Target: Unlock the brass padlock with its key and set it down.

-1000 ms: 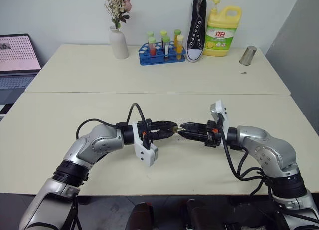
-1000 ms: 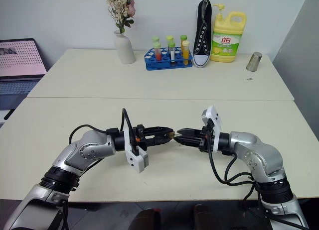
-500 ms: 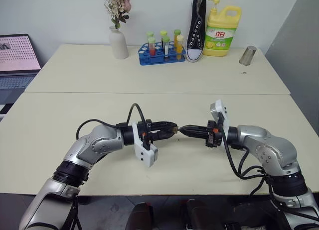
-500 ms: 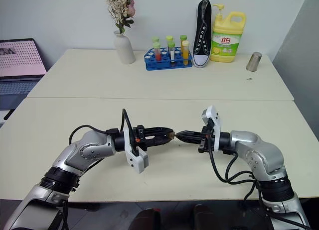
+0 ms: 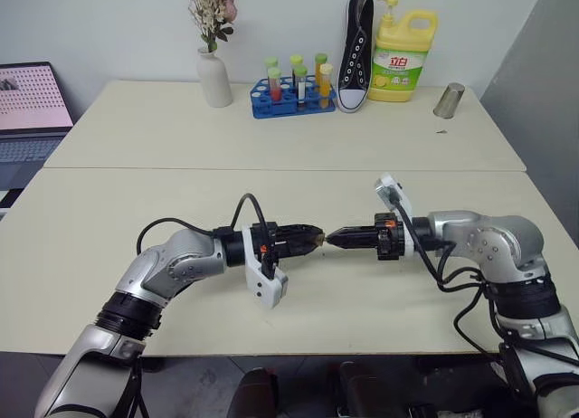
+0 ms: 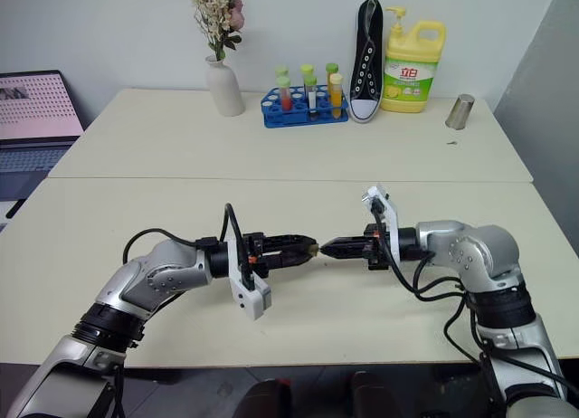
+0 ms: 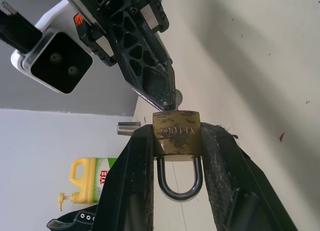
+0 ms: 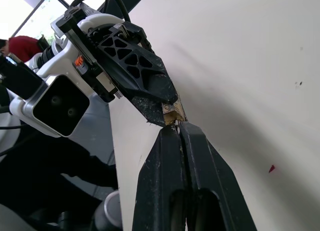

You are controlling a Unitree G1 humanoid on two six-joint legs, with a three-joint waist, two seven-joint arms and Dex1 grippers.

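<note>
Head views: both arms meet over the near cream table point(image 5: 109, 210), tip to tip. Left gripper point(image 5: 312, 238) points toward 3 o'clock, clamped on the brass padlock point(image 5: 316, 240), which shows as a small golden speck at its fingertips, held in the air above the tabletop. Right gripper point(image 5: 333, 238) points toward 9 o'clock, fingers pressed together, tip right at the padlock. Whether a key sits between them cannot be told here. Far table edge, around 12 o'clock from the grippers: vase point(image 5: 214, 77) with dried flowers, blue test tube rack point(image 5: 294, 97), black sneaker point(image 5: 356, 49) standing on end, yellow detergent bottle point(image 5: 403, 54), metal cup point(image 5: 449, 100) at about 1 o'clock. Laptop point(image 5: 32, 106) at 10 o'clock.

Left wrist view: padlock body point(image 7: 176, 132) pinched between the two black fingers point(image 7: 136, 176), silvery shackle point(image 7: 179, 178) looping back toward the palm, seated in the body. Right gripper's closed tip point(image 7: 165, 93) meets the padlock's far face; a small silvery bit shows at the contact.

Right wrist view: own fingers point(image 8: 167, 166) closed together, tip touching the brass bit point(image 8: 170, 111) peeking from the left gripper's fingertips point(image 8: 150, 98).
</note>
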